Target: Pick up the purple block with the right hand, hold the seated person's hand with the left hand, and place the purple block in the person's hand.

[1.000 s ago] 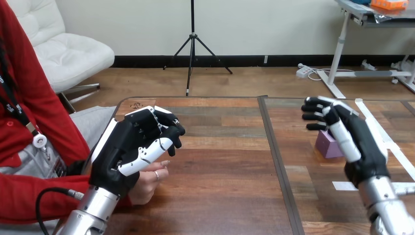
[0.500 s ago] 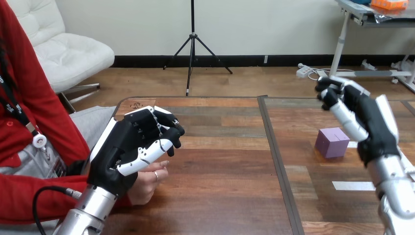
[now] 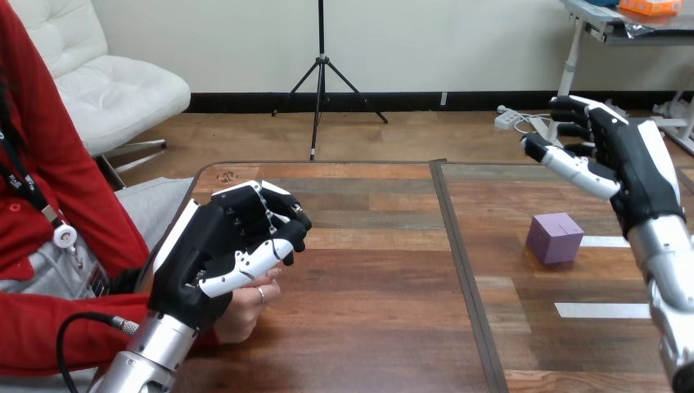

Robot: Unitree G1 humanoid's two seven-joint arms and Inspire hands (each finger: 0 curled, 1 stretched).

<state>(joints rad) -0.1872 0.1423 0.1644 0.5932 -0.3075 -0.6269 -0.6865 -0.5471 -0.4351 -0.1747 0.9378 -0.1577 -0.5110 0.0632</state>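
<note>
While the left hand (image 3: 221,254) sits near the wooden table's (image 3: 376,327) left edge, its thumb and fingers are curled over the person's hand (image 3: 250,304), which lies beneath it with fingertips showing under the thumb. Further right, past the table's centre seam, the purple block (image 3: 555,237) rests flat on the wood, untouched, just beside a strip of white tape (image 3: 604,241). It looks like a small rigid cube, probably light, with smooth flat faces that could slip under a loose pinch. The surest hold would be thumb on one side face and fingers on the opposite one. The right hand (image 3: 626,164) hangs above and beyond the block, fingers loosely spread and holding nothing.
</note>
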